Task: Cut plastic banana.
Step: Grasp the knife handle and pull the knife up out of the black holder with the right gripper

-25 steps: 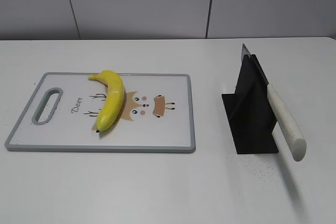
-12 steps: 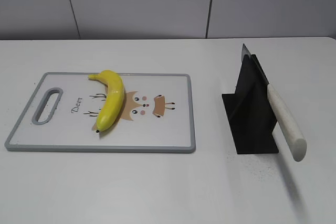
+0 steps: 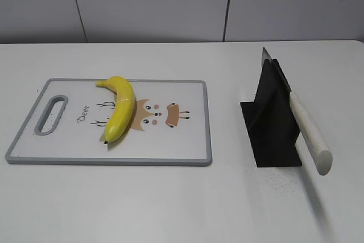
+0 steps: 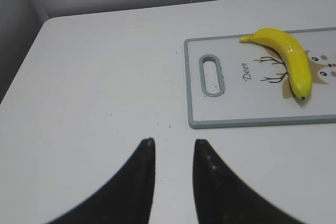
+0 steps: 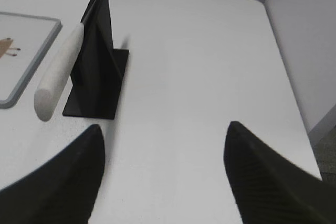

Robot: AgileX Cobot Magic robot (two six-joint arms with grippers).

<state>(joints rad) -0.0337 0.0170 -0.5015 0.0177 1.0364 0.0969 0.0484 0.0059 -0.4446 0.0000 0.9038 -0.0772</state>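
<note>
Task at its start, nothing grasped. One plastic banana (image 3: 119,108) lies on the one cutting board (image 3: 187,140), at about 9 o'clock on the tabletop (image 3: 170,197). One knife (image 3: 309,132) rests in one black stand (image 3: 272,123) at 3 o'clock. Left end effector (image 4: 172,142) slightly parted, empty; right end effector (image 5: 165,135) wide apart, empty. Next move likely calls for the right one to reach the knife handle.

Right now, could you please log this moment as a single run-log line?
plastic banana: uncut on cutting board | knife: in black stand | left hand: open, empty | right hand: open, empty
</note>
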